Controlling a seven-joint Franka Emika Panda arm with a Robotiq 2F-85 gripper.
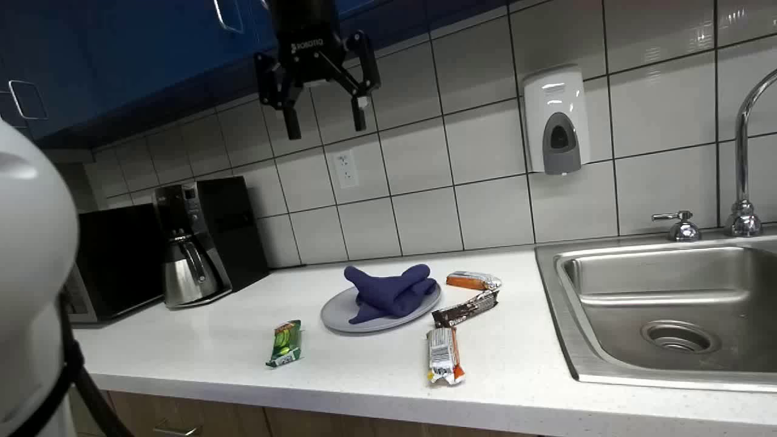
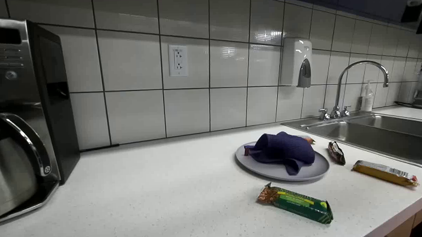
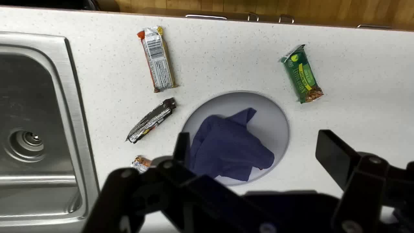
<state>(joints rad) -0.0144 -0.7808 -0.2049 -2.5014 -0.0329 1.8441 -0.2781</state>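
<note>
Counter [image 1: 200,346]: white, speckled. Coffee maker [image 1: 224,230]: stands on it in both exterior views, outside the wrist view. Gripper [image 1: 326,126]: jaws spread wide, grasping nothing, high above the counter. Plate [image 1: 337,311]: round, grey. Cloth [image 3: 229,149]: on the plate, dark purple, crumpled into a loose heap. Orange-wrapped bar [image 1: 467,281] near the wall: whole in an exterior view, partly covered by the gripper in wrist view. Red bit [image 2: 246,151]: peeks out at the cloth's edge in an exterior view
</note>
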